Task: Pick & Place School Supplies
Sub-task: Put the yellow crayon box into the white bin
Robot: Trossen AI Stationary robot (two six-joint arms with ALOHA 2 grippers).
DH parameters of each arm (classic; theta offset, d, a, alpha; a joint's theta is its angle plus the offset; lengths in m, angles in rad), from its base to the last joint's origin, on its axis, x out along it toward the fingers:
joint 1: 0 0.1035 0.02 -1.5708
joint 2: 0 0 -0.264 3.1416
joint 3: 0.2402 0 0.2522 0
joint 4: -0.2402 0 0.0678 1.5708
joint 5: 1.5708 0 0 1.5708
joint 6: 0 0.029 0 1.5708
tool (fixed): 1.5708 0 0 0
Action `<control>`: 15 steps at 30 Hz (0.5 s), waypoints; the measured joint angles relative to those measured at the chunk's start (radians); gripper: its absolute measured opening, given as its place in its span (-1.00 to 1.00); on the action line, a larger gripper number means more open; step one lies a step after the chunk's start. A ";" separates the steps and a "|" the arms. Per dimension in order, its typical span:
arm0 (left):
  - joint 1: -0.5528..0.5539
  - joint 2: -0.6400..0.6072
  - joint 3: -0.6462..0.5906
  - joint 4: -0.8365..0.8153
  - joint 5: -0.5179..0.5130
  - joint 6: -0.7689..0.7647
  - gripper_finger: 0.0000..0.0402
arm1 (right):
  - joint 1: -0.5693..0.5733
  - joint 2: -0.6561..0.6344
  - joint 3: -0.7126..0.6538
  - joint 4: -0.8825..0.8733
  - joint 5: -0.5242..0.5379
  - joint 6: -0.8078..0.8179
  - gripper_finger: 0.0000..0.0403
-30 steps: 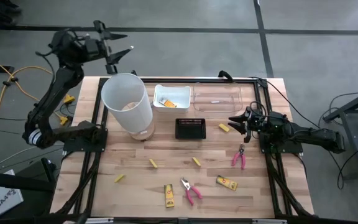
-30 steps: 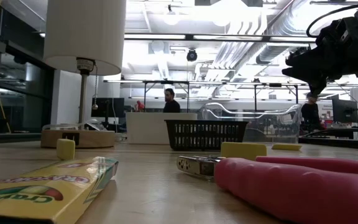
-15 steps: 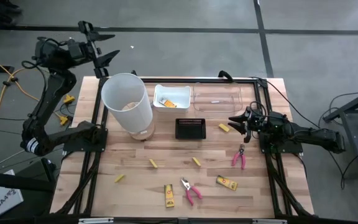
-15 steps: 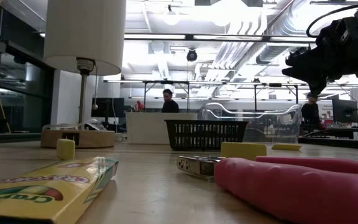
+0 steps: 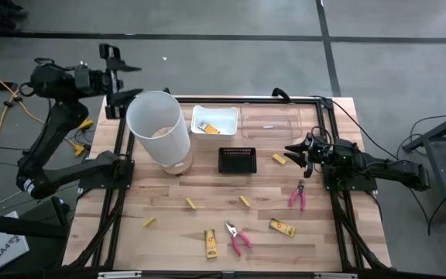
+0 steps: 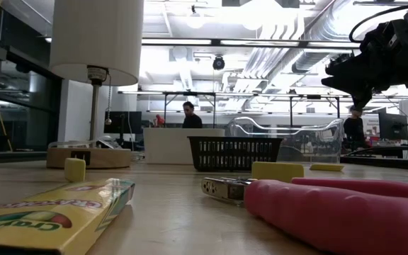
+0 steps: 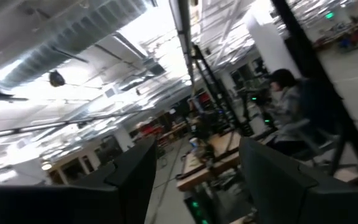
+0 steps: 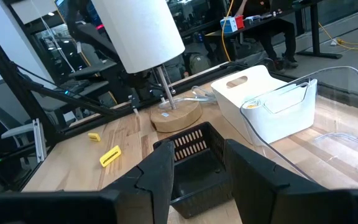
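Left end effector (image 5: 122, 85) hangs off the bench beyond the white bin (image 5: 159, 130), fingers spread, empty. Right end effector (image 5: 294, 152), fingers parted and empty, hovers beside the black tray (image 5: 237, 160), near a yellow block (image 5: 279, 159). A low sweep could knock that block away. Only the right wrist view shows the tray's inside.

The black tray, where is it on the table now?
In the high view the black tray sits mid-table toward the far edge, just in front of the white bin, with the right gripper to its right.
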 joint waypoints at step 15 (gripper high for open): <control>-0.638 0.007 0.001 -0.221 -0.452 0.281 0.10 | 0.000 0.000 0.000 0.000 0.000 0.000 -0.34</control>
